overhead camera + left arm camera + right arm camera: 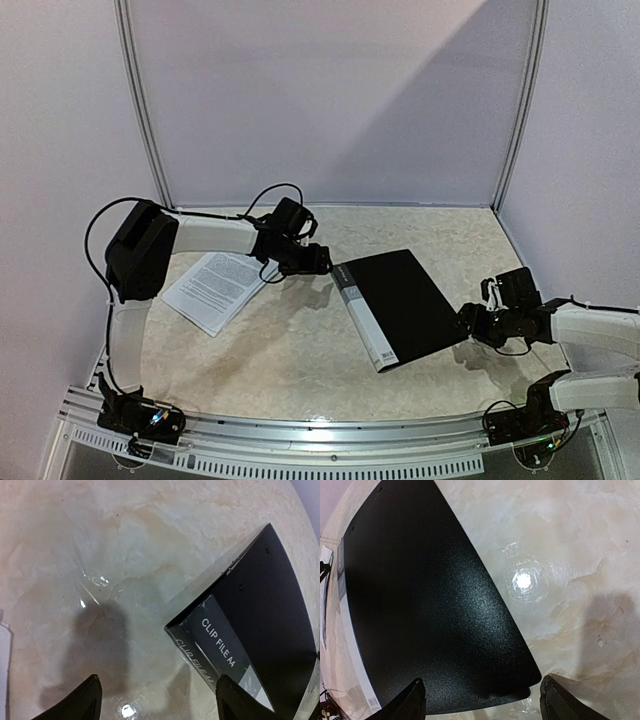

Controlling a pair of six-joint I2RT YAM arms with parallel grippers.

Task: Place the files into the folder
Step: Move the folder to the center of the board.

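Right gripper (472, 325), fingers spread wide and empty, over the 4 o'clock corner of the flat black rectangular folder (400, 300), which lies closed on the marbled beige table (300, 360). Left gripper (320, 260), also spread wide, at the folder's 11 o'clock spine end. Printed white paper files (215, 290) lie at 9 o'clock, well apart from the folder.

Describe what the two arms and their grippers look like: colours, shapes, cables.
Both the left arm and right arm have white tubular links and black joints; the left carries a bulky black elbow block. Thin black cables loop along it. Black bases sit on a silver rail. The left gripper and right gripper are black, each with two tapering fingers.
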